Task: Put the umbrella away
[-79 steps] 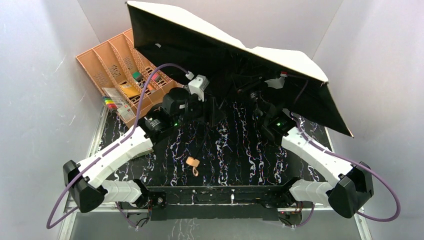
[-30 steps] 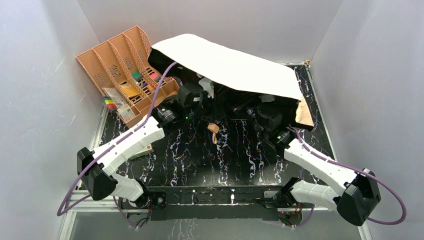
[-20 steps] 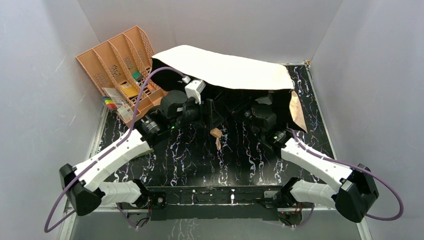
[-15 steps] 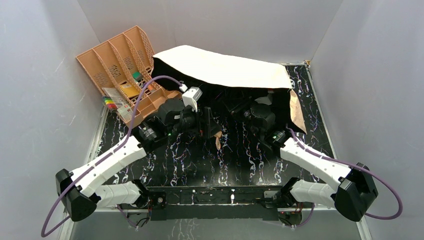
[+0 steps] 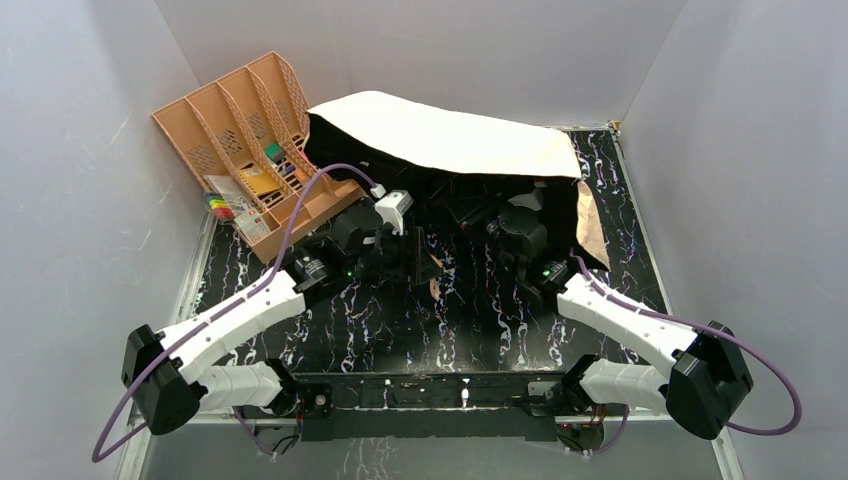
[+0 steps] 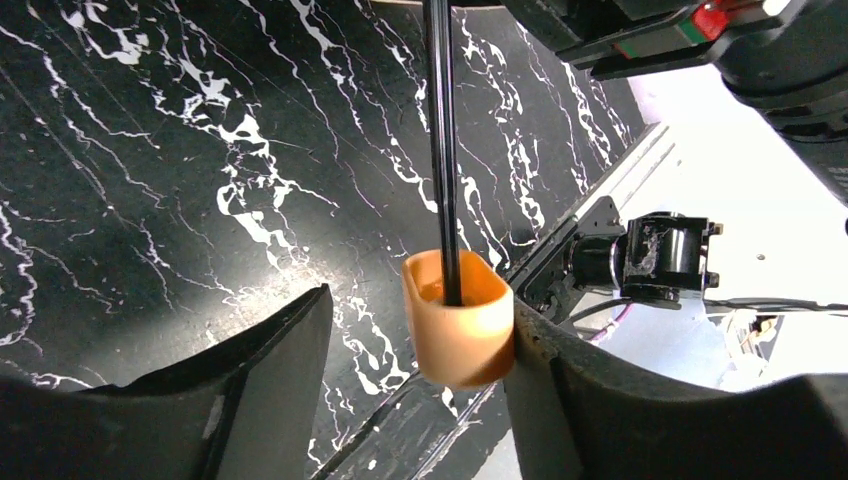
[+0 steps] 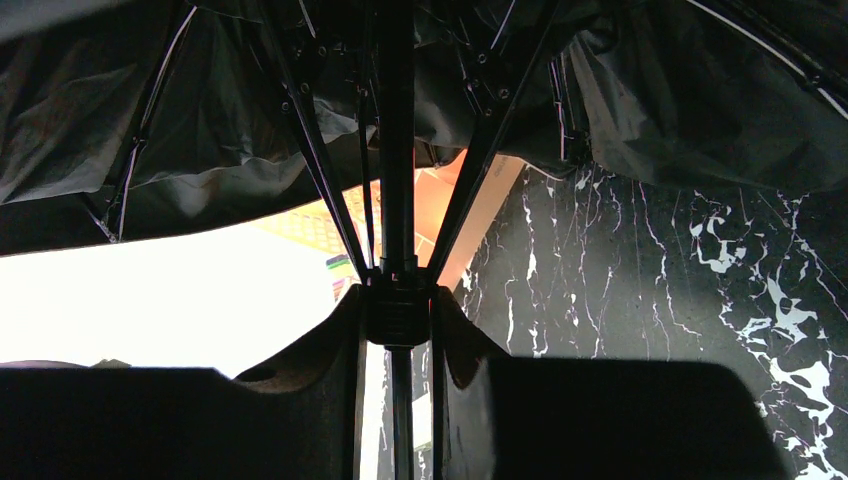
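The umbrella [image 5: 450,135] lies half folded at the back of the table, pale beige on top and black underneath. Its black shaft [image 6: 440,150] ends in a short tan handle [image 6: 458,330]. My left gripper [image 6: 420,310] is open around the handle; the handle rests against the right finger, with a gap to the left finger. In the top view my left gripper [image 5: 415,258] is at mid-table. My right gripper [image 7: 398,310] is shut on the black runner [image 7: 398,322] on the shaft, under the ribs [image 7: 310,140]. In the top view it [image 5: 505,225] sits under the canopy's edge.
A peach-orange divided file tray [image 5: 240,140] stands at the back left with small coloured items inside and coloured pens [image 5: 220,205] at its front. Grey walls close in the left, right and back. The table [image 5: 480,320] is black marble-patterned.
The canopy has dropped from wide open and raised to a low, half-folded shape at the back. The handle has moved up-table. My left arm has shifted slightly right over the last half second.
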